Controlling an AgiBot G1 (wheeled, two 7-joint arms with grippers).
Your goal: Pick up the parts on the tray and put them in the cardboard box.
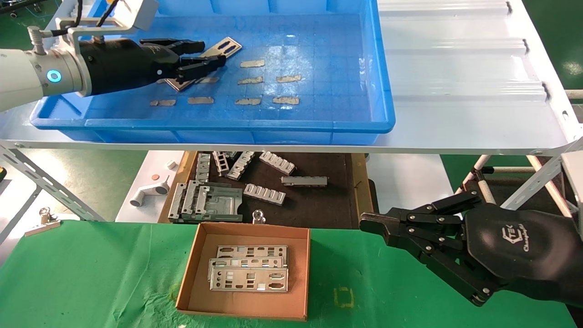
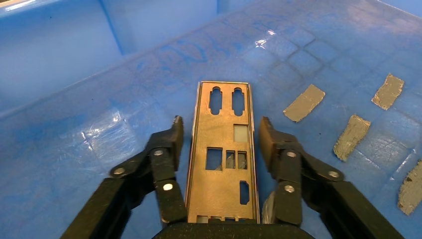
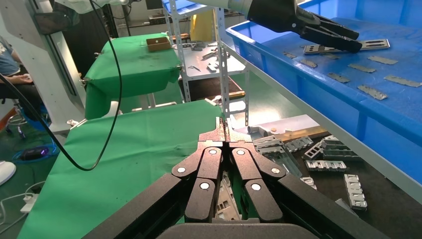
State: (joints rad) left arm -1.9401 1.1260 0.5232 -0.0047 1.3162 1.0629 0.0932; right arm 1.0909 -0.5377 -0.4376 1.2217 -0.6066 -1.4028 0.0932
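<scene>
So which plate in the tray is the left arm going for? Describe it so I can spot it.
Look at the big blue tray on the white shelf, toward its left end. There the left gripper sits open astride a silver plate, one finger on each long edge. It is the only punched metal plate in the tray; the rest are small torn tan tape strips.
</scene>
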